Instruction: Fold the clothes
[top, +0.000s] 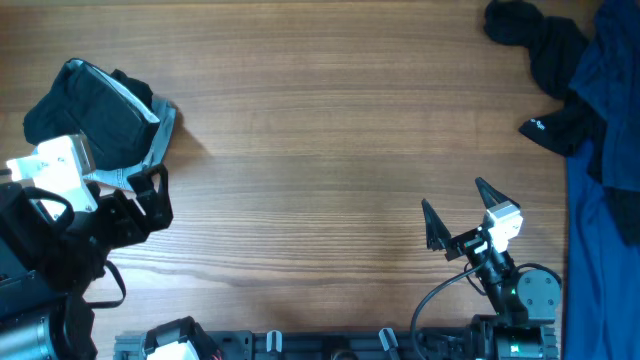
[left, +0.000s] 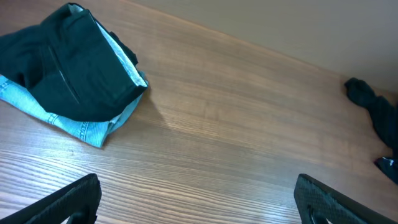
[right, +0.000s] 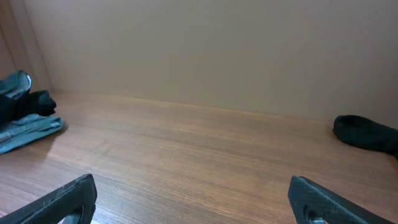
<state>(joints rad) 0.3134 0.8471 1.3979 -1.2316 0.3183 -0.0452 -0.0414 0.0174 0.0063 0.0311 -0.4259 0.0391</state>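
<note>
1. Your black shorts (left: 68, 68) lie as a compact folded bundle on the far left part of the table (top: 320, 120). The pale lining (left: 121, 53) of the waistband shows along one edge.
2. The shorts rest on top of a light-blue denim garment (left: 81, 127). Its edge sticks out from under them on the side nearer the arms.
3. Your left gripper (left: 196, 183) is over the wood just on the near side of that bundle and touches neither garment. Its fingers (left: 68, 202) are spread wide with nothing between them.
4. Your right gripper (top: 452, 195) is over the near right part of the table, well apart from the shorts. Its fingers are also splayed wide and hold nothing.
5. A heap of black and deep-blue garments (top: 565, 70) lies in the far right corner. A small white logo (top: 533, 124) shows on one black fold, and the deep-blue cloth runs down along the right edge.
6. In the right wrist view, you see the shorts-and-denim bundle at the far left and a dark lump of the heap at the far right. The two are well apart from each other.
</note>
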